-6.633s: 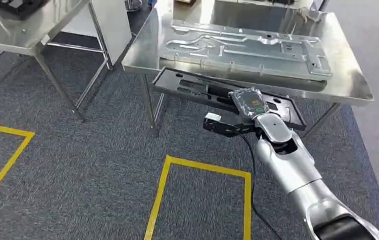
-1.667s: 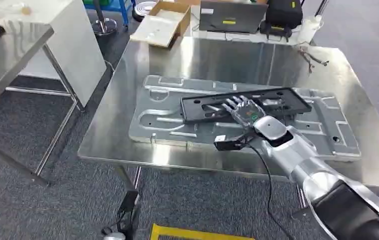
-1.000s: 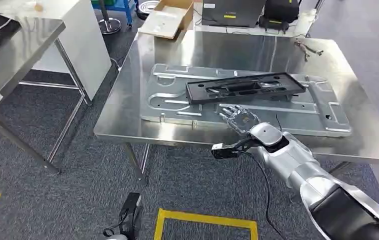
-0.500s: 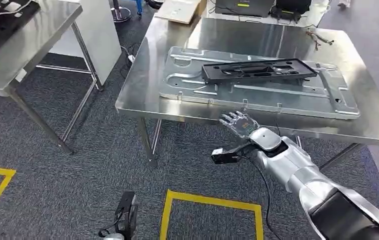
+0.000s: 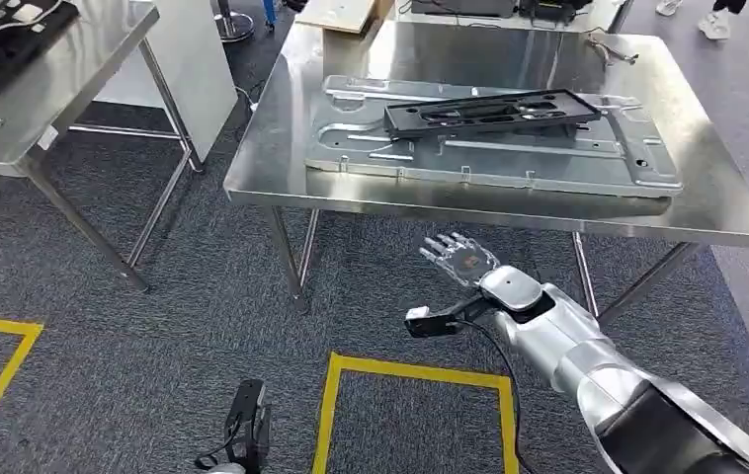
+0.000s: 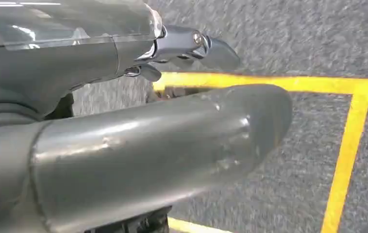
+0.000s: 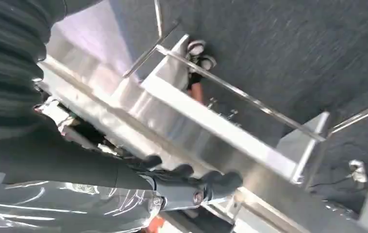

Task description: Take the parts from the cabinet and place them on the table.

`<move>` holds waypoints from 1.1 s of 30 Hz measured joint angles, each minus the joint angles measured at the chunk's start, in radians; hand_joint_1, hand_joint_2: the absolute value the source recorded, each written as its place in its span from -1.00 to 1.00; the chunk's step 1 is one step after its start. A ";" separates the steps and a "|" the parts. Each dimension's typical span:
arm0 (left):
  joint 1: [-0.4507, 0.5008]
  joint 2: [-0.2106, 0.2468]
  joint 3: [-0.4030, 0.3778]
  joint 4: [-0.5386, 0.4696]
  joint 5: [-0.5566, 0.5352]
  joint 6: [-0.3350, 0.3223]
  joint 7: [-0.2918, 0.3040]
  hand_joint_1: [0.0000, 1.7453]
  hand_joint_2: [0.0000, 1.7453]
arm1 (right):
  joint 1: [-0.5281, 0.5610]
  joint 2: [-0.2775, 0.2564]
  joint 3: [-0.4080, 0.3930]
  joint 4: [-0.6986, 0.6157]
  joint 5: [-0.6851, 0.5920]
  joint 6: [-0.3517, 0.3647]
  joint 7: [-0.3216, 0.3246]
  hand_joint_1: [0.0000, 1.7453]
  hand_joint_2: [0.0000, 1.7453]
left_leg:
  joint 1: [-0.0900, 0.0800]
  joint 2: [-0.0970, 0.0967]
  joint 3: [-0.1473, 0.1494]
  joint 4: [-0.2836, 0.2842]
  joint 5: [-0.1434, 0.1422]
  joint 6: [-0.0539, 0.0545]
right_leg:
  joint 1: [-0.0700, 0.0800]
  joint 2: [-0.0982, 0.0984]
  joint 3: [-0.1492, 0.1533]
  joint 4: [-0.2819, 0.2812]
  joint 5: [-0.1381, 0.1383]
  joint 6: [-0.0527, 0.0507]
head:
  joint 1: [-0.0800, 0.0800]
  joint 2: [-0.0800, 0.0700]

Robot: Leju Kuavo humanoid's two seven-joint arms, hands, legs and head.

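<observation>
Since the black part (image 5: 490, 112) lies on the steel surface (image 5: 726, 197), resting on top of a large grey metal panel (image 5: 489, 148), this delivery looks finished, and the next move, as I judge it, turns on where the robot hands are relative to that part. It sits far from the right robot hand (image 5: 459, 259), which hangs in the air nearer than the near edge of the surface and lower than its top, over the carpet, well apart from the part. The part's long axis runs left to right across the surface, roughly parallel to that near edge, with its right end a little farther back. The right robot hand is empty, fingers spread and pointing up toward the surface. In the right wrist view the same fingers (image 7: 192, 187) lie extended against the underside framing of the surface, holding nothing. The left robot hand (image 6: 187, 46) appears in the left wrist view, low over the carpet near a yellow floor line (image 6: 347, 141); it holds nothing, but whether its fingers are spread or curled I cannot tell. Of the two, the right robot hand is plainly the nearer to the part, and a turn back to the cabinet would seem to follow
</observation>
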 joint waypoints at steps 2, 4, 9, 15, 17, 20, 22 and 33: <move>0.008 0.005 0.002 -0.001 0.019 0.000 -0.010 -1.00 -1.00 | 0.023 -0.011 -0.003 0.007 -0.021 -0.032 0.004 -1.00 1.00 | 0.002 0.001 -0.037 0.154 -0.108 -0.010 | 0.001 -0.002 -0.028 0.001 0.021 -0.002 | 0.000 0.000; 0.015 0.009 0.002 -0.002 0.029 0.002 -0.013 -1.00 -1.00 | 0.054 -0.021 -0.009 0.011 -0.030 -0.063 0.000 -1.00 1.00 | 0.003 0.002 -0.035 0.230 -0.104 -0.016 | 0.000 -0.005 -0.057 0.006 0.040 0.001 | 0.000 0.000; 0.018 0.015 0.002 -0.008 0.055 0.011 -0.031 -1.00 -1.00 | 0.130 -0.024 -0.054 0.016 -0.087 -0.156 -0.017 -1.00 1.00 | 0.002 -0.016 0.202 -0.078 -0.066 -0.004 | 0.000 0.003 -0.122 0.032 0.079 0.025 | 0.000 0.000; 0.041 0.020 0.005 -0.014 0.144 0.024 -0.077 -1.00 -1.00 | 0.309 -0.017 -0.174 0.009 -0.187 -0.310 -0.083 -1.00 1.00 | 0.008 0.001 0.173 -0.097 -0.014 0.048 | -0.009 0.025 -0.141 0.079 0.006 0.052 | 0.000 0.000; 0.051 0.023 0.005 -0.019 0.176 0.028 -0.088 -1.00 -1.00 | 0.379 -0.002 -0.232 0.009 -0.213 -0.337 -0.106 -1.00 1.00 | 0.006 0.005 0.148 -0.096 0.006 0.050 | -0.013 0.027 -0.173 0.221 -0.106 0.056 | 0.000 0.000; 0.076 0.042 0.005 -0.026 0.237 0.034 -0.113 -1.00 -1.00 | 0.488 0.030 -0.338 0.014 -0.292 -0.358 -0.156 -1.00 1.00 | 0.006 0.019 0.104 -0.088 0.031 0.044 | -0.015 0.027 -0.155 0.317 -0.088 0.064 | 0.000 0.000; 0.089 0.052 0.005 -0.028 0.268 0.034 -0.130 -1.00 -1.00 | 0.549 0.052 -0.427 0.031 -0.349 -0.374 -0.193 -1.00 -1.00 | 0.008 0.028 0.076 -0.076 0.043 0.036 | -0.021 0.024 -0.062 0.215 -0.029 0.066 | 0.000 0.000; 0.131 0.093 0.005 -0.042 0.386 0.034 -0.162 -1.00 -1.00 | 0.742 0.069 -0.823 0.255 -0.595 -0.271 -0.213 -1.00 -1.00 | 0.009 0.027 0.002 0.184 -0.180 -0.019 | -0.001 0.023 -0.022 0.019 -0.013 -0.002 | 0.000 0.000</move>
